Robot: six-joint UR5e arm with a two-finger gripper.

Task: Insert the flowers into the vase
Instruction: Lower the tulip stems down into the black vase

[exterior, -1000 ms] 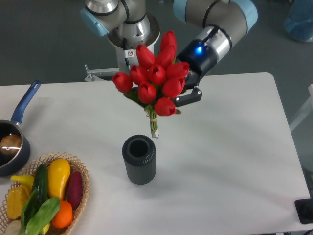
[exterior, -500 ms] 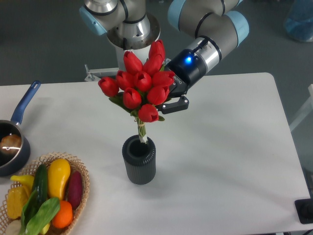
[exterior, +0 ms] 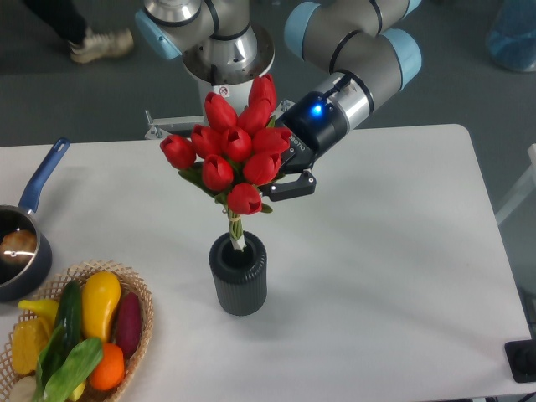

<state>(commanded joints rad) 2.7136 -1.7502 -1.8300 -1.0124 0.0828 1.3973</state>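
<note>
The table [exterior: 402, 251] lay bare right of the vase [exterior: 239, 275]; a basket [exterior: 138, 293] of vegetables and a pan [exterior: 25, 243] crowded its left edge. The vase was dark, ribbed, cylindrical. The gripper [exterior: 280, 172] clasped the flowers [exterior: 230, 155] behind the red heads, their pale stems dipping into the vase mouth.

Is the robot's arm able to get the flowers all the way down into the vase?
Probably yes. The flowers are held by the gripper, their stem tips already sit in the mouth of the vase, and nothing blocks the way down.
</note>
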